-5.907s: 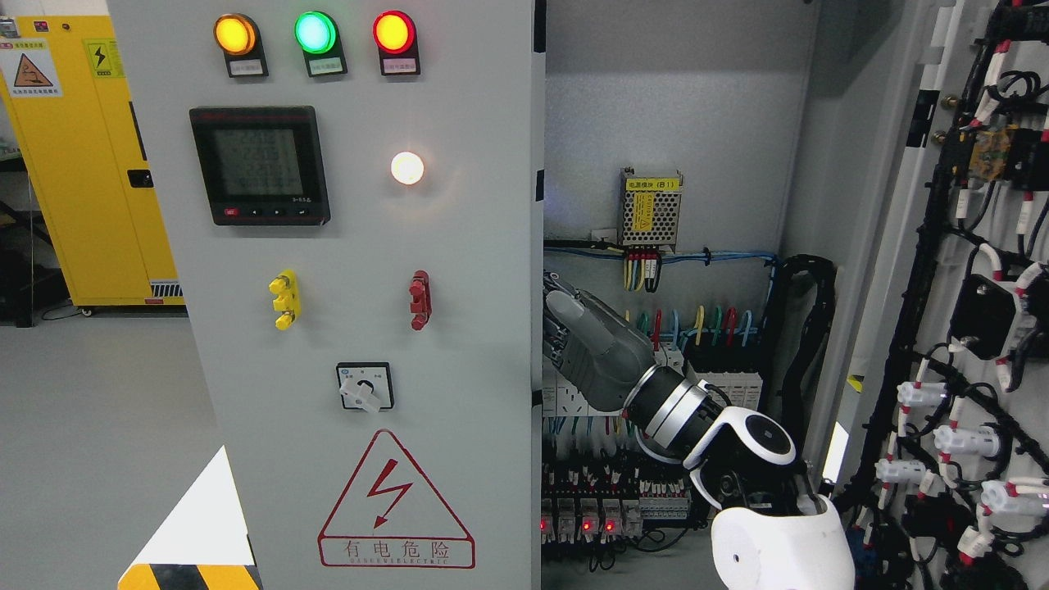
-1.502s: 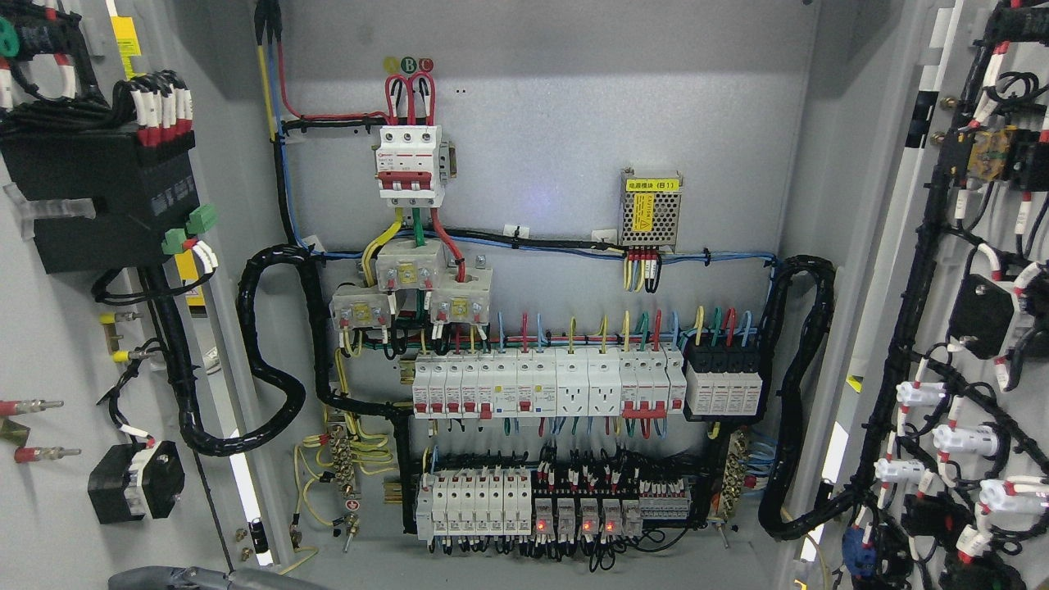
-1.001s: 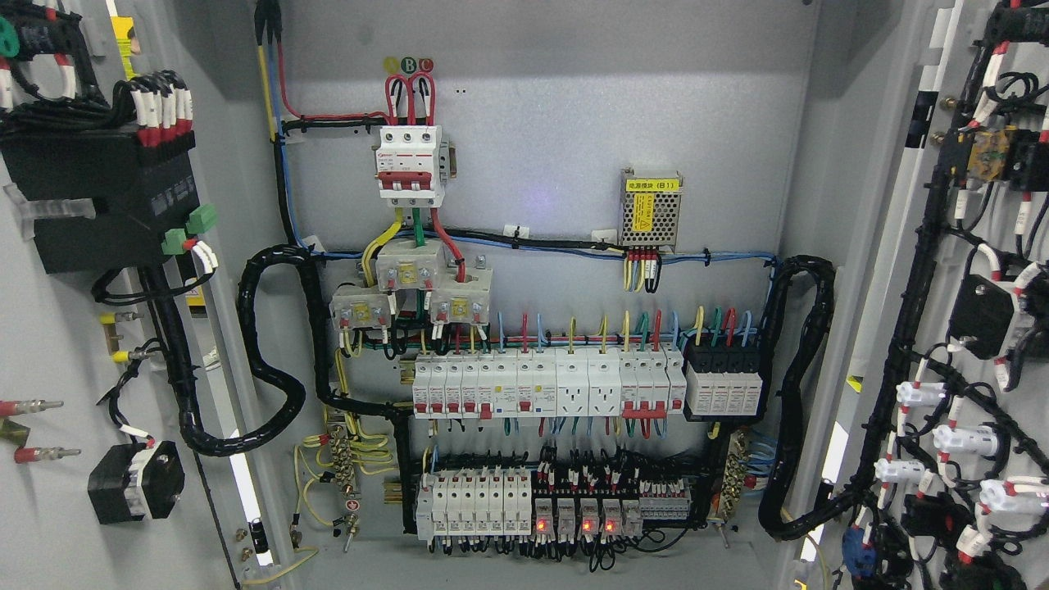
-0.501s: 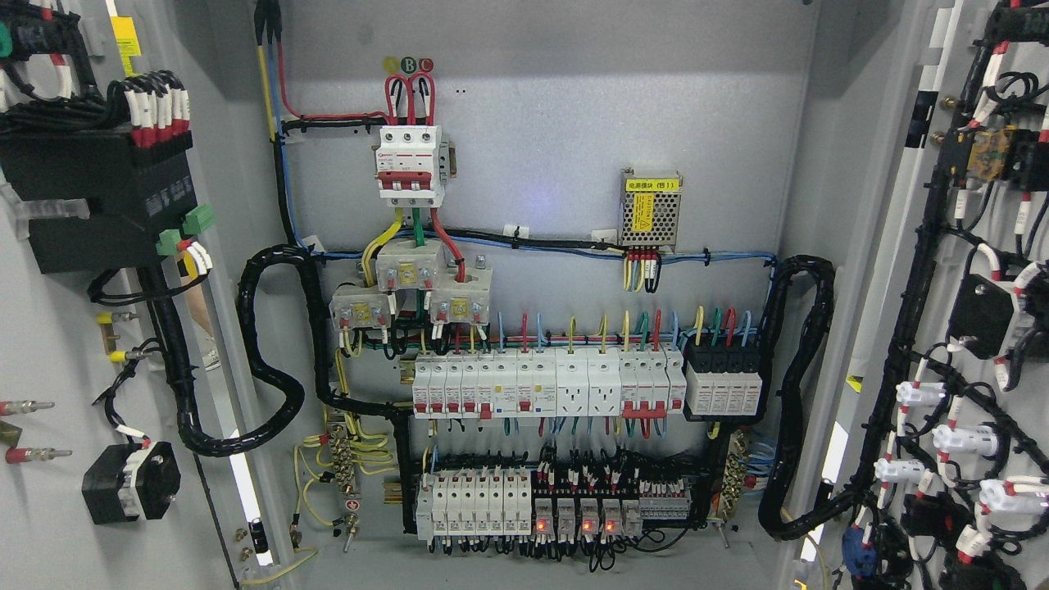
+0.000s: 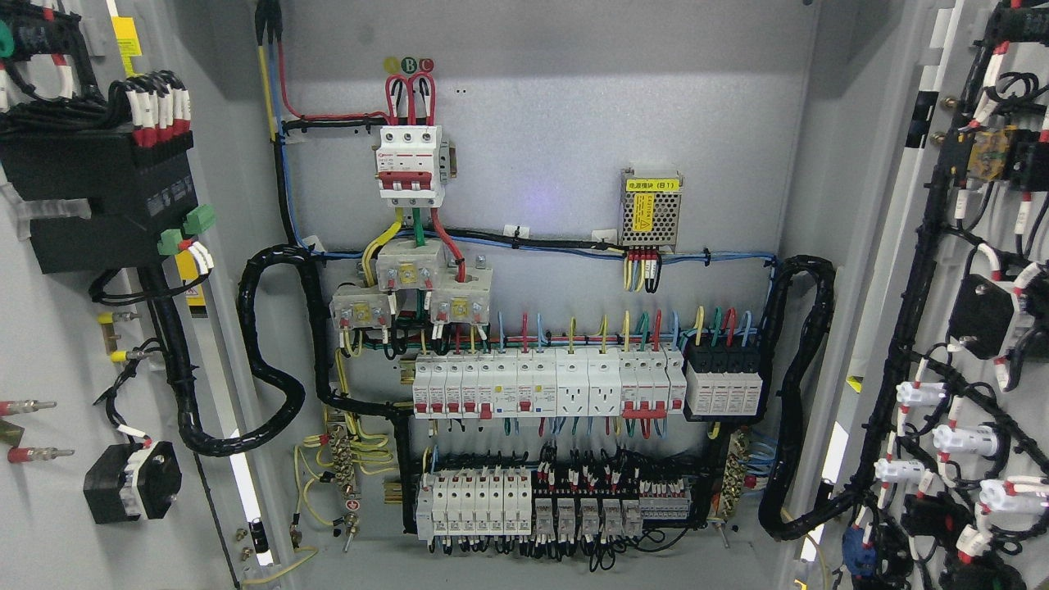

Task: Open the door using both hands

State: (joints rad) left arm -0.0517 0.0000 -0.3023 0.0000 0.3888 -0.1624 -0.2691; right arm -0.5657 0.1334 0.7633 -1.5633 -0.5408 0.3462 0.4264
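Observation:
Both cabinet doors stand swung wide. The left door (image 5: 57,352) shows its grey inner face at the picture's left, carrying a black meter housing (image 5: 94,201) and wiring. The right door (image 5: 901,270) shows its inner face at the right, covered with black cable looms and white connectors. Between them the cabinet back panel (image 5: 574,123) is fully exposed, with a three-pole breaker (image 5: 410,164) and rows of white breakers (image 5: 541,385). Neither hand nor arm appears anywhere in the head view.
A small power supply (image 5: 650,209) hangs on the back panel. Thick black conduit (image 5: 270,369) loops at the left and another black conduit (image 5: 807,393) at the right. Relays (image 5: 586,516) line the bottom row.
The left door went from shut to wide open and the right hand left the picture. In the last half second the door shifted slightly and the red relay lights went dark.

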